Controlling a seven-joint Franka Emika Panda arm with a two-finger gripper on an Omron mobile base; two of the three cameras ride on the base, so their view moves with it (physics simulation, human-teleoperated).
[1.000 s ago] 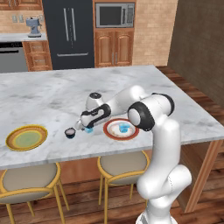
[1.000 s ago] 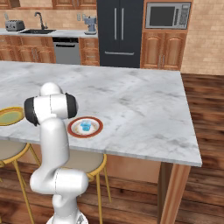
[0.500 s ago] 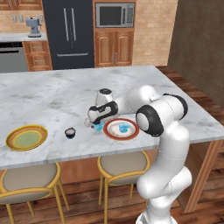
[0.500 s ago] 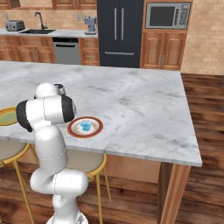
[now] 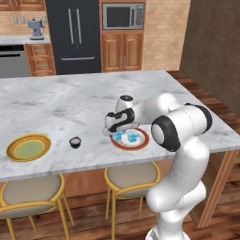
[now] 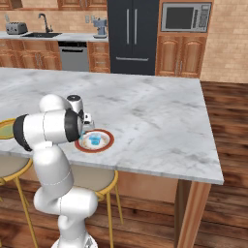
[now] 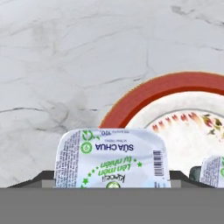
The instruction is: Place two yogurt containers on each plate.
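**Arm swung right to red-rimmed plate; tub in claw at plate's near-left edge**

Since the earlier frame, the arm has swung right along the grey-veined white marble island counter [image 5: 70, 101]. The gripper [image 5: 116, 131], which stood just left of the plate, now hangs over its left edge.

1. Claw: in the hand view the gripper [image 7: 111, 177] has its jaws set part-way, closed on a pale-blue-and-white boxy yogurt tub with a printed foil lid [image 7: 111, 157]. The dark tips are mostly hidden behind the lid.
2. The held tub [image 5: 118, 136] sits at the left rim of the round plate with red-orange rim and white centre [image 5: 142, 143]. Whether it rests on the plate or hangs just above it cannot be told.
3. A second pale-blue-and-white boxy tub [image 5: 133, 137] lies on the same plate, just right of the first. It is cut off at the hand view's edge [image 7: 213, 173].
4. In the right base view the arm partly hides the gripper; the plate [image 6: 107, 143] and one tub [image 6: 95, 139] show.
5. A small dark round yogurt cup with a whitish top [image 5: 75, 141] stands on the counter, between the plates and apart from both.
6. The round plate with golden-yellow rim and pale green centre [image 5: 29, 147] lies well to the left.
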